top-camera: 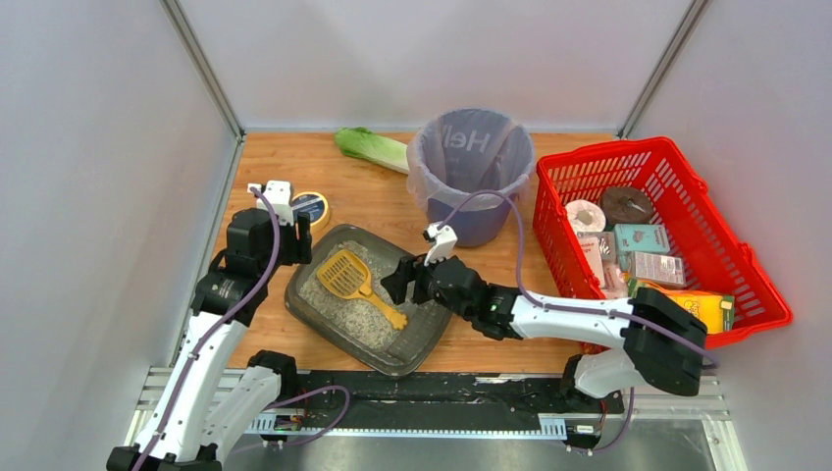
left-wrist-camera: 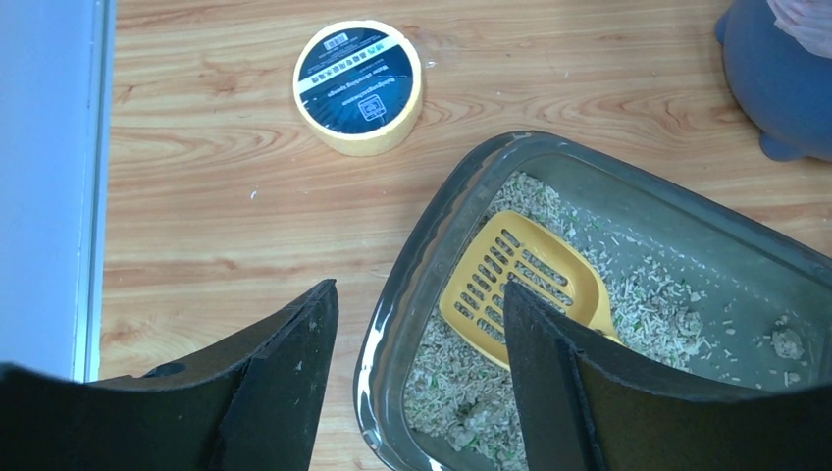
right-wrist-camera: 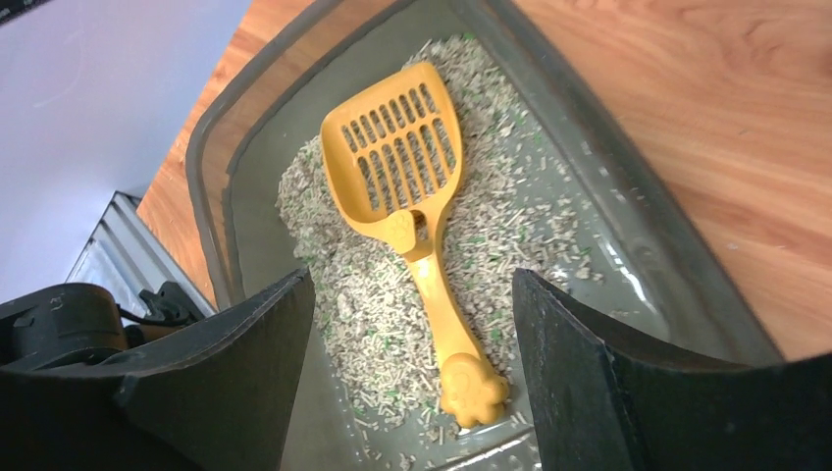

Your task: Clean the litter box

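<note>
Litter box [top-camera: 424, 339], a shallow dark grey tray with rounded corners, sits on the near-left part of the wooden surface [top-camera: 373, 186], in front of the bin [top-camera: 471, 211]. Grey-beige granules flecked with green cover its floor unevenly, with bare plastic at one end. A yellow slotted scoop [top-camera: 345, 275] lies flat in the litter. The right gripper [right-wrist-camera: 412, 275] hangs wide open over the scoop's handle, holding nothing. The left gripper [left-wrist-camera: 420, 289], also open and empty, hangs well above the box's rim. A tape roll [left-wrist-camera: 358, 88] lies nearby.

Two white-and-black jointed arms [top-camera: 199, 365], lilac cables [top-camera: 517, 250], matte black wedge-shaped pincer fingers [left-wrist-camera: 280, 388].
</note>
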Robot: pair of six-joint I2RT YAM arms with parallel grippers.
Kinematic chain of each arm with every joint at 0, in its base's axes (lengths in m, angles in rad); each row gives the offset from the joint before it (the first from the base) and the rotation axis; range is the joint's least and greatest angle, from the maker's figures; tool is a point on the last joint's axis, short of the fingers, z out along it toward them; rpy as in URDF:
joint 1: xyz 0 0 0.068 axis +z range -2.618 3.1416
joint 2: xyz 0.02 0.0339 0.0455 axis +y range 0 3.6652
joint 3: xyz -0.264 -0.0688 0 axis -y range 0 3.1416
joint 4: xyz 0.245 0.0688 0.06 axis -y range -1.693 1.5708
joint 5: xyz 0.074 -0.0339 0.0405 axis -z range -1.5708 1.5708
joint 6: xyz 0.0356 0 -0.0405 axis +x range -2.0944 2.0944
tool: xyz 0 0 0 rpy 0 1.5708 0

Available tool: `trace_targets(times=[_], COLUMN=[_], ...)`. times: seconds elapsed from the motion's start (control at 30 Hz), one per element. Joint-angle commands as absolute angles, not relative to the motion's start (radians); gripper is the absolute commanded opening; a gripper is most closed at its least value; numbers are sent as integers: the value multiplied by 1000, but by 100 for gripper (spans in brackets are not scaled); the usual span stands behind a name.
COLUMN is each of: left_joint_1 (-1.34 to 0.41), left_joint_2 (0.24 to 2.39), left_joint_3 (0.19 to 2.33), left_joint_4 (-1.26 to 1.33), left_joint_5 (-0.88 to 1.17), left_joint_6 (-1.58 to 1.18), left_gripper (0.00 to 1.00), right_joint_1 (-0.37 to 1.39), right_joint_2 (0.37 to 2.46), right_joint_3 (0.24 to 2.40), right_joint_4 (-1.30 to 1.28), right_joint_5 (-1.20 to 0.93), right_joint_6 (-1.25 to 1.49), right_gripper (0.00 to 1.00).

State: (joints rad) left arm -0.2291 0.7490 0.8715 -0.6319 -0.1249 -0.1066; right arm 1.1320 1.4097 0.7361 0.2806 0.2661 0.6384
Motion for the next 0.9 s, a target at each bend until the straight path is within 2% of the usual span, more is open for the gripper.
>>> trace_targets(times=[0.0,0.13,0.17,0.5,0.7,0.87], left_joint_1=[-232,-232,-232,-232,-232,-232], left_joint_2=[726,715,712,712,712,664], left_joint_3=[868,862,861,864,874,859], left_joint_4=[-601,-592,-592,-580,-583,-557], left_joint_5=[-152,-161,-161,-149,-146,-155], left_joint_6=[-104,-107,-107,-118,-130,-129], left_gripper=[73,75,75,77,78,78], right_joint_1=[1140,1137,1135,984,893,887], right_joint_2=[1315,1209,1192,899,706,568], right_joint_3=[689,629,620,506,534,610], right_joint_4=[282,279,278,148,5,-92], right_joint_5=[417,538,555,637,664,721], right_joint_6=[546,502,486,453,399,273], right_gripper=[77,78,82,83,83,83])
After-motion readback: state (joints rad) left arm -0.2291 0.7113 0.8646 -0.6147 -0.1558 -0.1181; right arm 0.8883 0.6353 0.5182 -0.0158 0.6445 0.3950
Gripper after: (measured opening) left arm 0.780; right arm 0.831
